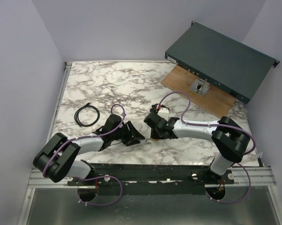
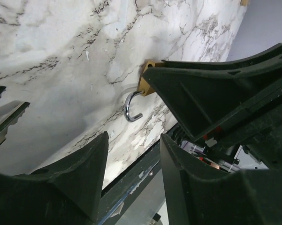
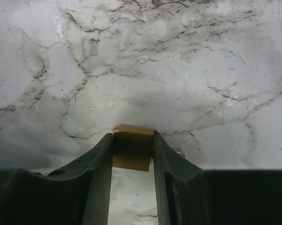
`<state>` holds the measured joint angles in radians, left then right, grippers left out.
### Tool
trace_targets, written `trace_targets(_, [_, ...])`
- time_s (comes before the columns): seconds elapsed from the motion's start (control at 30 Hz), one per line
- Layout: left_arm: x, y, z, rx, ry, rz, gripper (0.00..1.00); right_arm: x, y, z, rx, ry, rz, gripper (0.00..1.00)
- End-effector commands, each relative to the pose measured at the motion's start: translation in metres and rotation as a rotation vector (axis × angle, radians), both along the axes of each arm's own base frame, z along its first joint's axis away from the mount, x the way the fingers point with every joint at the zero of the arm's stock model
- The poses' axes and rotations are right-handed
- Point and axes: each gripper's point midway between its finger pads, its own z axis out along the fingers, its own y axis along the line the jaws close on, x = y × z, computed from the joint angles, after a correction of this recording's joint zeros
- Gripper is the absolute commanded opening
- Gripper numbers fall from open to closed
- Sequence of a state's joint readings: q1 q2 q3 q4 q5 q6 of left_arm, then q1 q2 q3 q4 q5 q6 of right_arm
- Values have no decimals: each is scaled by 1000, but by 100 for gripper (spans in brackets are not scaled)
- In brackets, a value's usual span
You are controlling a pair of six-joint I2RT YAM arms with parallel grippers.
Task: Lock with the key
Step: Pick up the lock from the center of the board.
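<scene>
Clamping brass padlock (image 3: pixel 133 152) w/ right gripper (image 3: pixel 133 140) (shackle (image 2: pixel 126 109) open); left gripper (image 2: pixel 133 140) spread.

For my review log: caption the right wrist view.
Right gripper shut on brass padlock over marble table.

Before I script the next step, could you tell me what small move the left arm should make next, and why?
Probably ease the open left gripper toward the padlock, which the right gripper clamps with its shackle swung open. Toothed key blades show at the left edge of the left wrist view, so I would check their place before closing on anything.
</scene>
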<state>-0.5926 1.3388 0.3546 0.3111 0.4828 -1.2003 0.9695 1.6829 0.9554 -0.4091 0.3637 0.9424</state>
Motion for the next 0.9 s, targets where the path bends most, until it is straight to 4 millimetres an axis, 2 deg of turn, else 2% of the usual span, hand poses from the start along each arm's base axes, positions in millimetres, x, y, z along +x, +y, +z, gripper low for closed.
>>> trace_targets(0.0, [6,-12,11,-80,-6,12,45,-2,12,13,88,-15,-8,22])
trace_targets(0.37, [7,-14,0,-30,-43,-33,36,-2,21,21,142,-17,9,20])
trace_targets(0.87, [7,-18,0,-29,-50,-58,28,0,28,37,182,-33,24,19])
